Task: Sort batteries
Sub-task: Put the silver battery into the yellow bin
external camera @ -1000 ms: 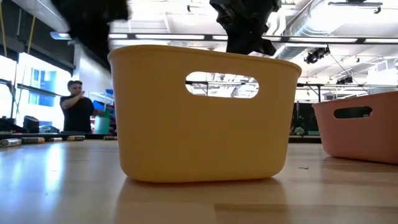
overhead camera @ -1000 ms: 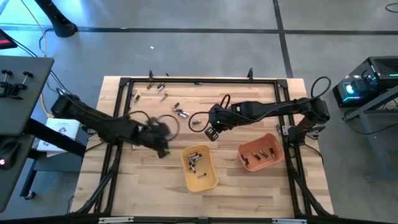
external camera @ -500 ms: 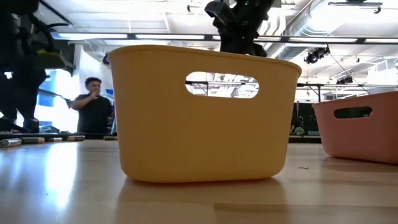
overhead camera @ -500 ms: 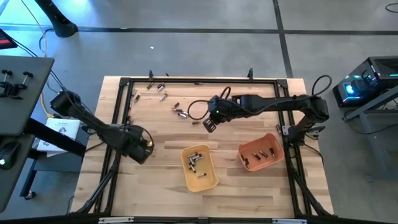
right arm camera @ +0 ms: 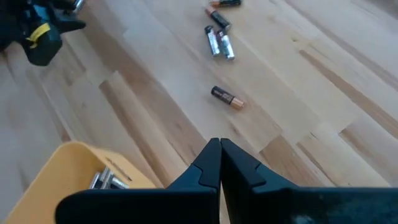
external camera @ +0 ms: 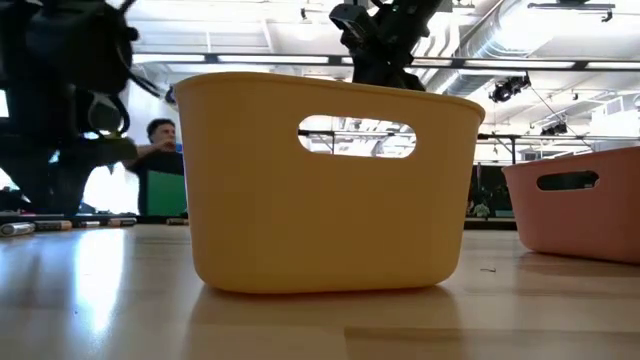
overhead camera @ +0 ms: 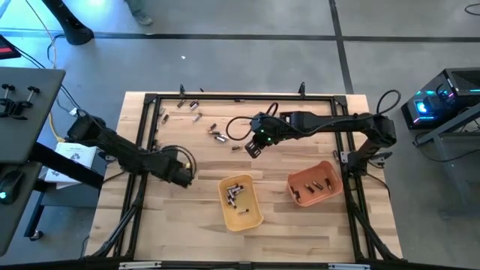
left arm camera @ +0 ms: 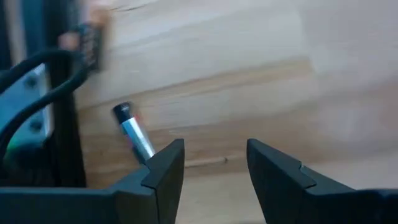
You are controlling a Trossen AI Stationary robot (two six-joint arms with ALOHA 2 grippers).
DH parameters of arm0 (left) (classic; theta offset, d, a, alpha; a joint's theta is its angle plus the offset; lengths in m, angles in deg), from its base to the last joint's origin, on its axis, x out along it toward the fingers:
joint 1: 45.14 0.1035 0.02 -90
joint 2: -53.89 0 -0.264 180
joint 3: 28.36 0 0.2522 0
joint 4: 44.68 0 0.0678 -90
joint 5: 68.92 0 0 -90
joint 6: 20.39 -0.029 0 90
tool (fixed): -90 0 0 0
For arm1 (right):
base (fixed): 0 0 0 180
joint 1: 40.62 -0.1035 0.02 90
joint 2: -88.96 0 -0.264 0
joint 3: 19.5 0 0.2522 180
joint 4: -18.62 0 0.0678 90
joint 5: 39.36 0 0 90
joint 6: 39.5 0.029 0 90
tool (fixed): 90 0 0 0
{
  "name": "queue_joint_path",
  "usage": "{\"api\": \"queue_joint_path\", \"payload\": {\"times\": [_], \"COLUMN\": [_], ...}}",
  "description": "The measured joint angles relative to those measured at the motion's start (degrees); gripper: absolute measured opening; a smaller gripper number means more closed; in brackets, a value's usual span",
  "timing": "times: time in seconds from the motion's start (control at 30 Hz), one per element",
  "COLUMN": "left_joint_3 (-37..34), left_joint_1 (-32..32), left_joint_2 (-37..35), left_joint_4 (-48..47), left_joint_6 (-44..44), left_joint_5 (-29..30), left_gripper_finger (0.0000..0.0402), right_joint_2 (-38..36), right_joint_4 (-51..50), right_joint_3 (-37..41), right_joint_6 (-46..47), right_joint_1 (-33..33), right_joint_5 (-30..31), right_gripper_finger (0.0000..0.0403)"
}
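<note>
Batteries [overhead camera: 217, 136]: loose cells lie scattered on the table's far-left part, more already inside the yellow tray [overhead camera: 253, 215] and orange tray [overhead camera: 327, 193]. One silver cell [left arm camera: 135, 135] lies just beside my left gripper [left arm camera: 214, 163], whose fingers stand apart, holding nothing. My judgement: small, rigid, smooth, prone to roll; best pinched across the barrel at mid-length. My right gripper [right arm camera: 219, 157] hangs fully closed and empty above a coppery cell [right arm camera: 226, 98]

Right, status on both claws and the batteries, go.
Left claw open, low beside a silver battery. Right claw shut, empty, above a coppery battery. Nothing in the way.
</note>
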Motion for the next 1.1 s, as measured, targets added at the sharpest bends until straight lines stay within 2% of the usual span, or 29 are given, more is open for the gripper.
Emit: {"api": "queue_joint_path", "payload": {"times": [0.1,0.2,0.27,0.4,0.47,0.7,1.1], "left_joint_3": [2.2,5.3,6.5,6.0,5.6,5.2,5.2], "left_joint_1": [1.3,2.8,4.0,7.5,10.2,19.5,28.5], "left_joint_2": [0.0,0.0,0.0,1.4,3.1,9.4,20.5], "left_joint_4": [1.0,-2.6,-5.0,-9.6,-12.4,-15.1,-13.7], "left_joint_6": [-12.1,-23.6,-29.4,-42.9,-48.3,-60.4,-74.5], "left_joint_5": [-1.4,-4.1,-7.7,-18.0,-19.4,-19.8,-16.6], "left_gripper_finger": [0.0121,0.0039,0.0012,0.0002,0.0001,0.0,0.0], "right_joint_2": [0.0,0.0,0.0,0.0,0.0,0.0,0.0], "right_joint_4": [-0.2,-0.2,-0.2,-0.1,0.1,0.7,0.7], "right_joint_3": [0.0,0.0,0.0,0.0,0.0,0.0,0.0], "right_joint_6": [-1.9,-3.2,-4.4,-6.2,-7.3,-7.6,-7.2], "right_joint_1": [0.1,0.6,1.0,1.7,2.0,2.1,-0.2], "right_joint_5": [-0.7,-0.8,-0.8,-0.9,-1.0,-1.0,-1.1], "right_gripper_finger": [0.0,0.0,0.0,0.0,0.0,0.0,0.0]}}
